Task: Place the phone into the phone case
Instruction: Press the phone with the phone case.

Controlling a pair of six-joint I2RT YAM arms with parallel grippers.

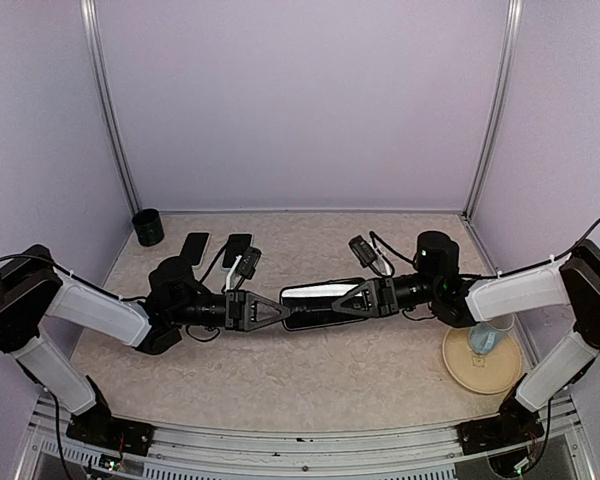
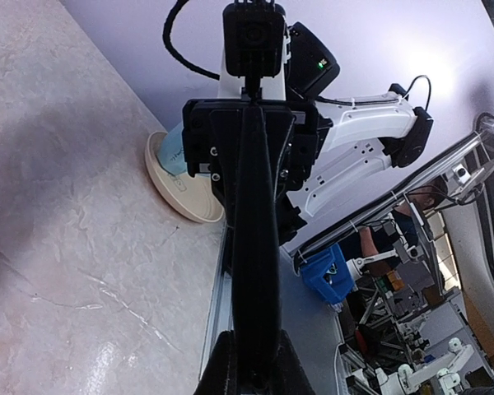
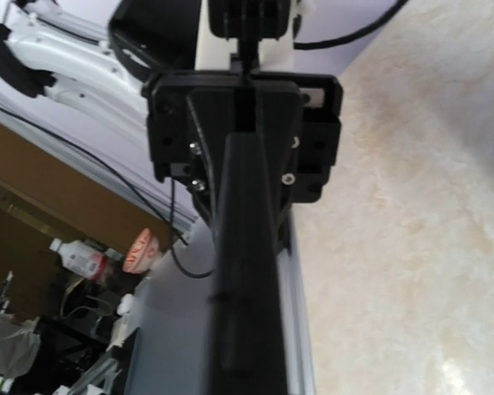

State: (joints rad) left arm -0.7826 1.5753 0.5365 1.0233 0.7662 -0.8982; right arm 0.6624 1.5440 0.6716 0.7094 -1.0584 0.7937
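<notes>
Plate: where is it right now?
Top view: the cream plate sits at the near right corner of the table, just inside the right arm, with a light blue item on it.

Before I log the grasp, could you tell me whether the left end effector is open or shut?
Shut: the left end effector clamps one end of the phone, with no gap showing.

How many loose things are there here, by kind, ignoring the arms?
Black phones or cases: 3, two lying flat, one held slab
Dark cup: 1
Beige plate: 1
Pale blue item on plate: 1
Total: 6
</notes>
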